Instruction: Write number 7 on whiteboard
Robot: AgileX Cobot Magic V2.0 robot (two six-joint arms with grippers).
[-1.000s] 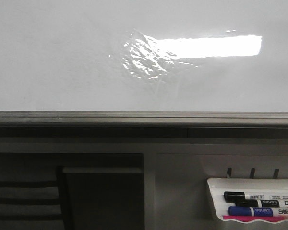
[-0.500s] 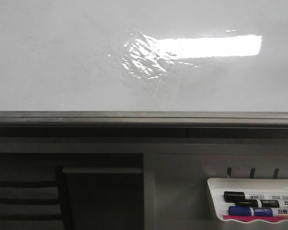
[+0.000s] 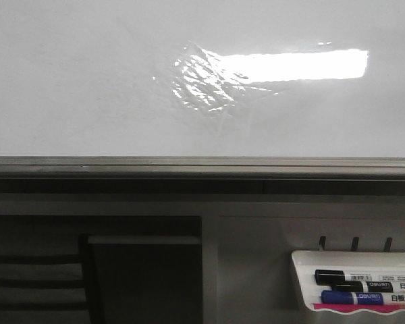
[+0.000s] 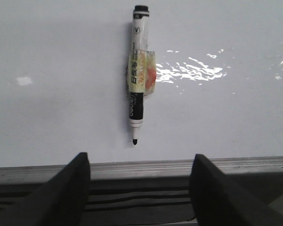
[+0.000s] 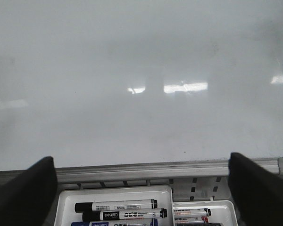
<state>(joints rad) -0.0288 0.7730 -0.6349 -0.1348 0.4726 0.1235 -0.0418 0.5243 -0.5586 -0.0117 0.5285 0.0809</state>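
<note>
Currently, front view: the whiteboard (image 3: 88, 81) is showing a bright reflection, with a marker tray (image 3: 304, 270) sitting below its rail. Left wrist view: the left gripper (image 4: 139, 188) jaws are standing released beneath a marker (image 4: 137, 70) lying against the board. Right wrist view: the right gripper (image 5: 141, 193) jaws are standing released above 2 trays. No 7 is showing.

A dark slatted chair (image 3: 37, 280) stands below in dim light.

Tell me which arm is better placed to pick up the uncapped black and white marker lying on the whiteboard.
Left, probably. The left gripper is open, and the uncapped black and white marker lies on the glossy white whiteboard in line with the gap between its fingers. The right gripper, also open, faces a white tray of capped markers.
</note>
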